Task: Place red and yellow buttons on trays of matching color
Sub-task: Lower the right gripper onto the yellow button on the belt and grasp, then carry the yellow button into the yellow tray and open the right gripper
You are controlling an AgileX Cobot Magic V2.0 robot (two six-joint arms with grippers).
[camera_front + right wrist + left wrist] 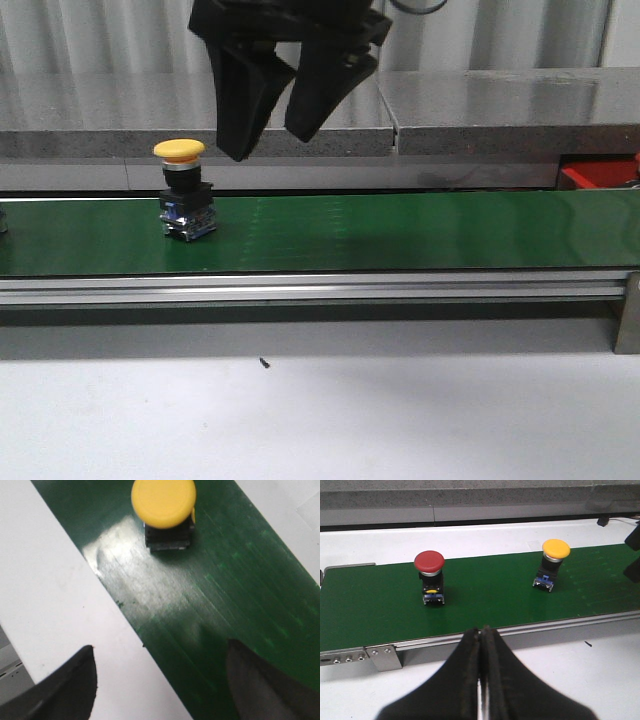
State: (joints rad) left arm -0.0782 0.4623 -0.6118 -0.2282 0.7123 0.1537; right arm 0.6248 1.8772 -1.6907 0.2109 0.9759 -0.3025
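Hanging above the green belt (400, 235) in the front view is the right gripper (278, 135), its two black fingers spread apart with nothing between them, tips up off the belt and just to the right of the yellow button (180, 150); that button stands upright on its black base, resting on the belt towards the left end, and from the right wrist view you see its round yellow cap (163, 501) from above with the parted fingers (70, 690) well short of it, one over the white table (45, 580) and one over the green surface. Over on the left wrist view, the left gripper (481, 680) is raised well above the table with its fingers pressed together and nothing held, and beyond it the red button (429, 562) stands upright on the belt, well apart from the yellow one. As for containers, a slice of the red tray (598, 175) peeks in at the far right edge of the front view, behind the belt, and what lies inside it cannot be told from here; both buttons are on the belt, neither in a tray
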